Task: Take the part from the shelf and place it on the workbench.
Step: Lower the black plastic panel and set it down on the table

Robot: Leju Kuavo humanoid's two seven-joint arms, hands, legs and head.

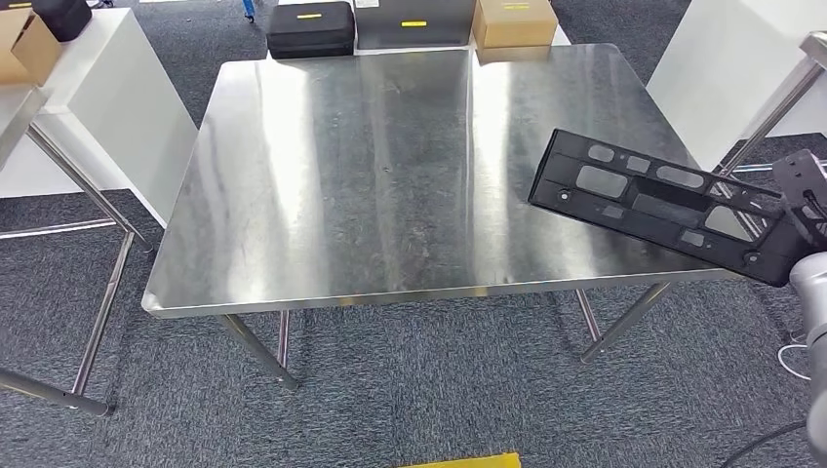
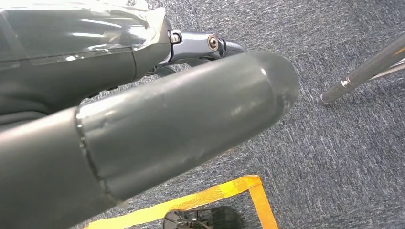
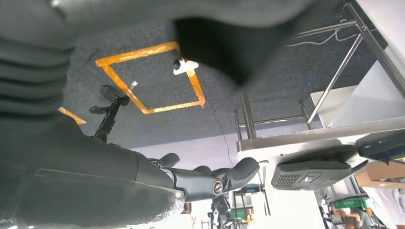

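- Right hand (image 1: 802,200) comes in at the right edge of the head view, dark fingers clamped on the near end of the part (image 1: 653,203).
- The part is a long, flat black plastic panel with cut-out windows; it slants from centre right of the frame down toward the right edge.
- Its far end hangs over the right side of the workbench (image 1: 390,175); whether it touches the steel top or sits just above it, I cannot tell.
- In the right wrist view, the hand's (image 3: 210,179) grey thumb and dark fingers reach across the lower middle of the picture.
- Left hand (image 2: 191,47) shows in the left wrist view, upper middle of the picture, past a thick grey cover; fingers apart or together, I cannot tell.
- Below it there is grey carpet (image 2: 344,162), with orange tape (image 2: 215,195) marking a corner at the bottom of the picture.
- Back in the head view: the workbench is a square shiny steel table filling the middle of the frame.
- Beyond its far edge, at the top, sit a black case (image 1: 310,27) and a cardboard box (image 1: 514,21).
- A white table (image 1: 98,97) stands at the upper left.
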